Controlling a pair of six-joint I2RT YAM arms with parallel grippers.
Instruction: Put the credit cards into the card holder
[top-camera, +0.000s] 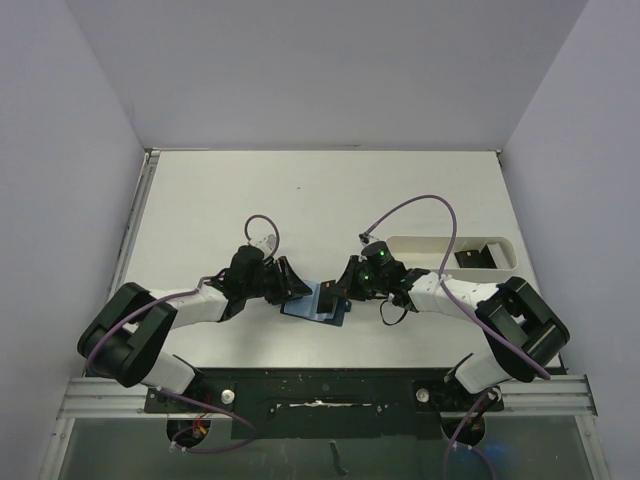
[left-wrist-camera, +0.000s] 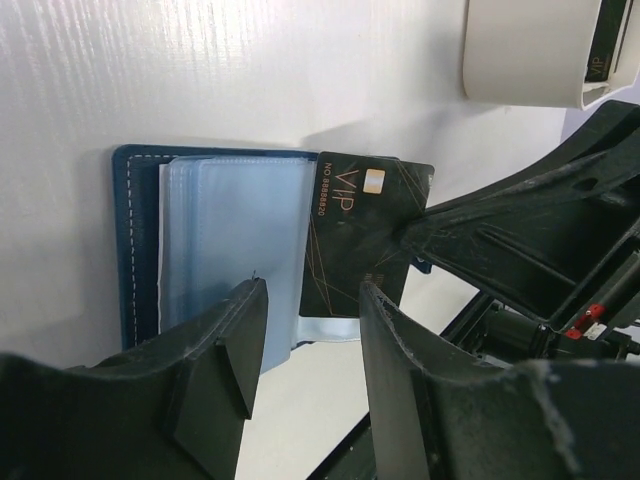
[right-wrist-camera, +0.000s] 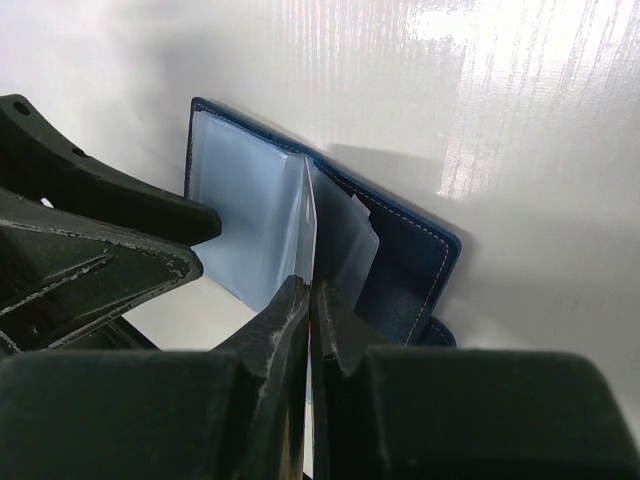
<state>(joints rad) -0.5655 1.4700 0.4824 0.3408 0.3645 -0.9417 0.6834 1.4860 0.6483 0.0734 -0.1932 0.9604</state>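
Note:
The navy card holder (top-camera: 312, 302) lies open on the table between both arms, its light blue pockets (left-wrist-camera: 230, 230) facing up. My right gripper (right-wrist-camera: 311, 290) is shut on a black VIP card (left-wrist-camera: 355, 235), which it holds on edge with its far end at the pockets (right-wrist-camera: 250, 210). In the right wrist view the card shows only as a thin edge (right-wrist-camera: 310, 225). My left gripper (left-wrist-camera: 310, 320) is open and empty, with one finger (left-wrist-camera: 225, 340) over the holder's near edge. In the top view the left gripper (top-camera: 290, 282) and the right gripper (top-camera: 345, 290) flank the holder.
A long white tray (top-camera: 430, 248) lies at the right. It holds more dark cards (top-camera: 480, 257), one of which also shows in the left wrist view (left-wrist-camera: 612, 40). Purple cables loop above both wrists. The table's near edge runs just behind the arm bases.

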